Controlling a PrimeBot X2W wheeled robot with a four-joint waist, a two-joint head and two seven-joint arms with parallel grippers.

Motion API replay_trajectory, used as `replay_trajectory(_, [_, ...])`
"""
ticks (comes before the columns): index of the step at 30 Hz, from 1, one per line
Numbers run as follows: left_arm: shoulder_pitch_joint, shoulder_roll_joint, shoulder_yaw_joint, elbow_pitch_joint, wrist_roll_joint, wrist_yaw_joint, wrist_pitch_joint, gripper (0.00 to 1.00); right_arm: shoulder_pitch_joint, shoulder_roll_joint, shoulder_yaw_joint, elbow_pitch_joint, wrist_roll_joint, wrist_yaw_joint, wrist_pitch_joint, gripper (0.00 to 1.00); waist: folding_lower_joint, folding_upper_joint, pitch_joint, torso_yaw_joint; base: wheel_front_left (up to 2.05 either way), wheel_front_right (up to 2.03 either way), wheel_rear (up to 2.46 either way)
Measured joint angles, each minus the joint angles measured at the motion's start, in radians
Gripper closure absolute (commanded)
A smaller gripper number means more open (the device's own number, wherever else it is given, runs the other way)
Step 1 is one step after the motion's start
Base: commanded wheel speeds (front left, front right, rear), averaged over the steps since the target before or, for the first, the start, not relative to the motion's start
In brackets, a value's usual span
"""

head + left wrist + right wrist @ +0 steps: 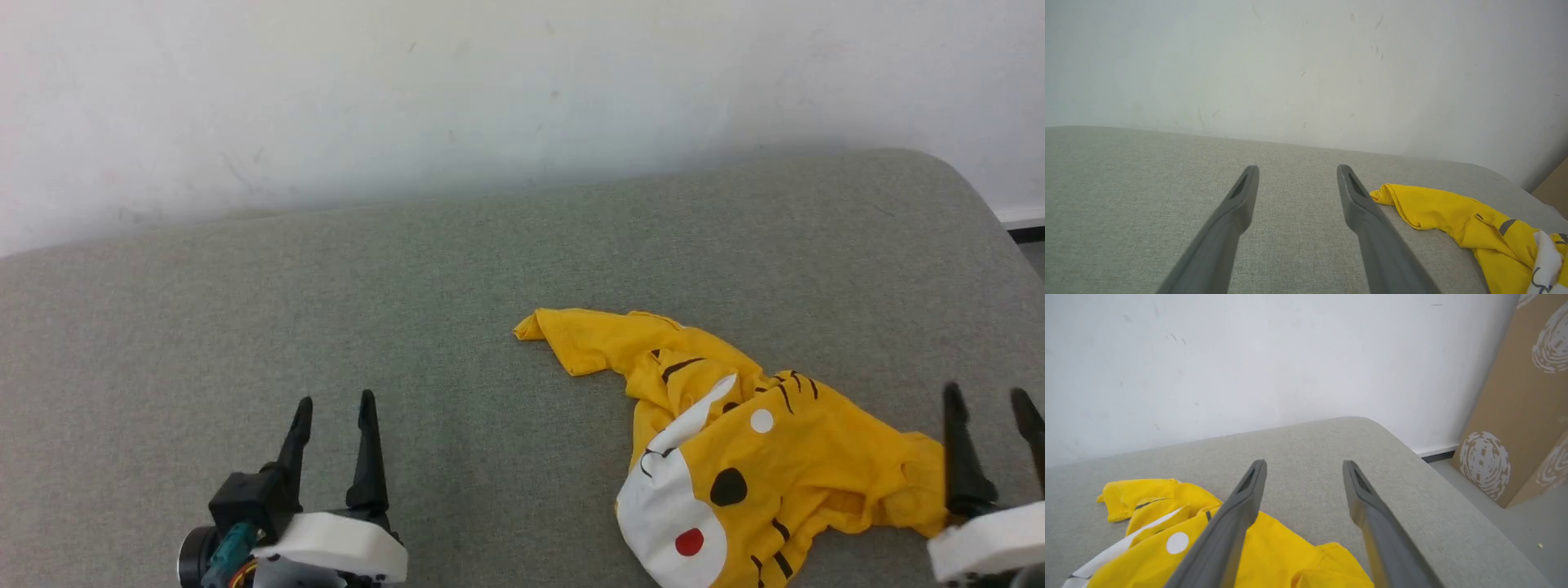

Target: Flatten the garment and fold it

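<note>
The garment (751,457), a bright yellow T-shirt with a tiger print, lies crumpled on the grey cushion (408,269) at the right front, one sleeve (571,339) stretched out to the left. My right gripper (992,398) stands open at the shirt's right edge, nothing between its fingers. In the right wrist view the open right gripper (1304,465) hovers over the yellow cloth (1274,551), apart from it. My left gripper (335,402) is open over bare cushion at the lower left. Its wrist view shows the left gripper (1297,169) with the garment's sleeve (1433,204) beside the right finger.
A white wall (490,98) runs along the cushion's far edge. The cushion's rounded right corner (1372,424) drops to a grey floor (1515,514). Brown cardboard with white prints (1515,416) leans at the right.
</note>
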State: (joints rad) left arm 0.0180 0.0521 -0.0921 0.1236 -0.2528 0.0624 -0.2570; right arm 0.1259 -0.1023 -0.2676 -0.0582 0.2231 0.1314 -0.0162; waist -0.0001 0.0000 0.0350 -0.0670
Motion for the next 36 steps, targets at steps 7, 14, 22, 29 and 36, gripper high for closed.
replay_trajectory(7, [-0.084, 0.004, -0.049, 0.062, 0.011, -0.021, 0.056, 0.0, 0.002, 0.017, 0.188, -0.128, -0.059, 0.0, -0.02, 0.0, 0.0, 0.0, -0.002, -0.031, 0.0, 0.0, 0.0])
replay_trajectory(14, [-0.27, 0.001, -0.158, 0.194, 0.013, -0.064, 0.164, 0.0, -0.001, -0.008, 0.316, -0.162, -0.058, 0.0, -0.002, 0.0, 0.0001, 0.0, 0.033, -0.06, 0.0, 0.0, 0.0])
replay_trajectory(22, [-0.521, -0.002, -0.328, 0.423, -0.079, -0.106, 0.372, 0.0, -0.049, -0.022, 0.362, -0.141, -0.025, 0.0, -0.012, 0.0, 0.0003, 0.0, 0.111, -0.096, 0.0, 0.0, 0.0])
replay_trajectory(29, [-0.662, -0.002, -0.433, 0.622, -0.137, -0.095, 0.525, 0.0, -0.08, -0.019, 0.361, -0.096, -0.004, 0.0, -0.034, 0.0, 0.0003, 0.0, 0.177, -0.135, 0.0, 0.0, 0.0])
replay_trajectory(36, [-0.779, 0.002, -0.523, 0.716, -0.198, -0.107, 0.65, 0.54, -0.098, -0.011, 0.367, -0.057, 0.007, 0.0, -0.051, 0.0, 0.0, 0.0, 0.216, -0.166, 0.0, 0.0, 0.0])
